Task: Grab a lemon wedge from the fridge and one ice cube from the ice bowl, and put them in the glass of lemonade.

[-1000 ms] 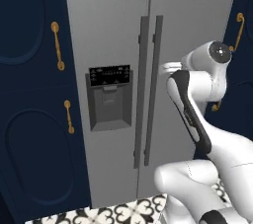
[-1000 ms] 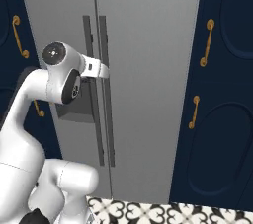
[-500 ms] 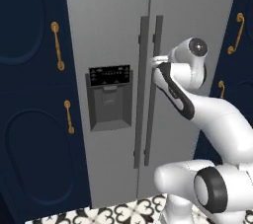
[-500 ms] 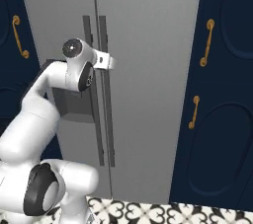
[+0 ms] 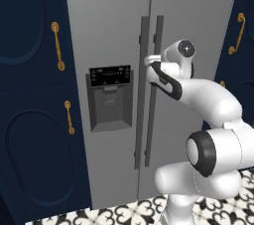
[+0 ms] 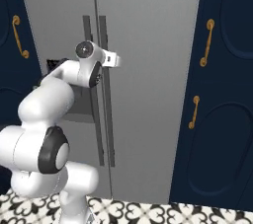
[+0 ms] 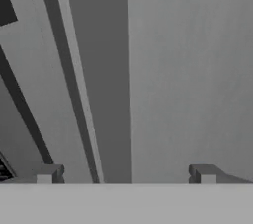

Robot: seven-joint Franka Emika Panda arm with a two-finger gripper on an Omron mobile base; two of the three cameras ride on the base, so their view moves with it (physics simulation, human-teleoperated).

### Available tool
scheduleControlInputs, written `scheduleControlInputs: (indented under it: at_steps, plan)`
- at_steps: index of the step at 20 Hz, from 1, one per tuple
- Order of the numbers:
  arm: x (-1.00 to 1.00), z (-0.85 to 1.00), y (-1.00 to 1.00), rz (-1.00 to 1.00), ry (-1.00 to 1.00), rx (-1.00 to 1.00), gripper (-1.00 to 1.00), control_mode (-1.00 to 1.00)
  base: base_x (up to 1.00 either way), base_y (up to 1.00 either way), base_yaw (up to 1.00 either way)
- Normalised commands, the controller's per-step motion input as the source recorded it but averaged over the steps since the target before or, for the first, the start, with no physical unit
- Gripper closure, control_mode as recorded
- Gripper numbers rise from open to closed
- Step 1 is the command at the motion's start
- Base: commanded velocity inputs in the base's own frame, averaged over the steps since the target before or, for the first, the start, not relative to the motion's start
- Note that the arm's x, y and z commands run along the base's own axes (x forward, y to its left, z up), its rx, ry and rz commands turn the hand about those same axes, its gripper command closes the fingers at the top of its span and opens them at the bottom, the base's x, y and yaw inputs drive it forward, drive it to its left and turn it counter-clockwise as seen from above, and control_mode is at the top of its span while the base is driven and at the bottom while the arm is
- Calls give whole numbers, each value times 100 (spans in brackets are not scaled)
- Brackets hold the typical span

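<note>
Fridge (image 5: pixel 198 16) is standing shut, filling the wall between navy cabinets (image 5: pixel 30 120); gripper (image 7: pixel 126 173) is hovering with its tips spread wide, pinching nothing; right door handle (image 5: pixel 153 90) is lying straight ahead of the tips, close in but seemingly apart; the handle's long axis is running vertical, so in the hand view it is crossing between the tips (image 7: pixel 48 172) as a slanted bar; likely next is straddling that bar; lemon wedge presumably behind the doors, unseen

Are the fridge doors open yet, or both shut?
Both shut. The fridge doors sit flush, with only a thin seam between the two dark handles, and no interior shows. The open hand is near the handles.
</note>
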Motion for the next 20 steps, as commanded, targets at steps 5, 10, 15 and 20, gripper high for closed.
scheduleControlInputs:
  at_steps: [5,10,15,20]
  plan:
    - [59,-34,-9,0,-10,0,-100,-100,0,0,0]
    - [70,-22,-3,0,-2,0,-100,-100,0,0,0]
    - [89,-14,0,0,0,0,-100,-100,0,0,0]
    - [67,-8,0,0,0,0,100,-100,0,0,0]
